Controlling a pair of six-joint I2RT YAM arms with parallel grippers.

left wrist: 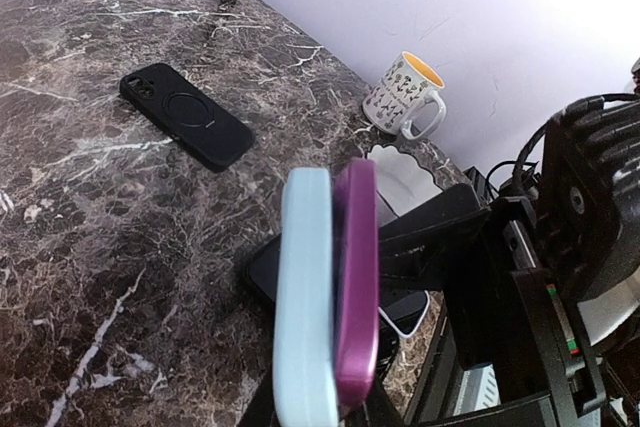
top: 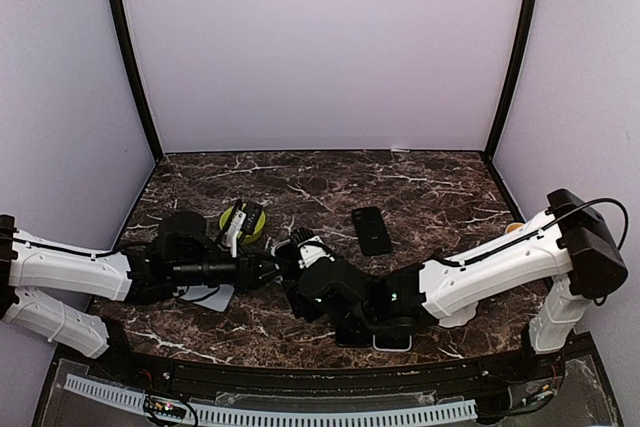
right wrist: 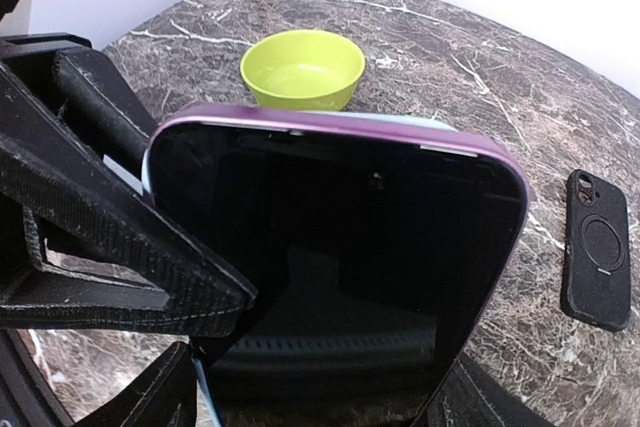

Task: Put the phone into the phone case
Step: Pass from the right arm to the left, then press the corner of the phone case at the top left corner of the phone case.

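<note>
Locate phone point(right wrist: 340, 267), held on edge at 6 o'clock of surface point(top: 430, 187). Verify left tool point(left wrist: 322, 409) pinched narrow across phone and phone case point(left wrist: 305, 297); right tool point(right wrist: 320, 402) spread wide, gripping phone edges. Press toward 9 o'clock, left wrist view: phone case touching alongside, long axes parallel.

The left arm point(top: 70, 272) lies low and reaches in level toward the phone point(right wrist: 340, 247) from its left. The right arm point(top: 500, 257) slopes down to the phone from its right. Both wrists meet at the phone. The left pincer point(left wrist: 320, 412) is closed thin across the phone's edge, one finger point(right wrist: 110, 247) on its face and one behind. The right pincer point(right wrist: 320, 402) spans the phone's width, with its fingers point(right wrist: 165, 392) against both long sides.
</note>
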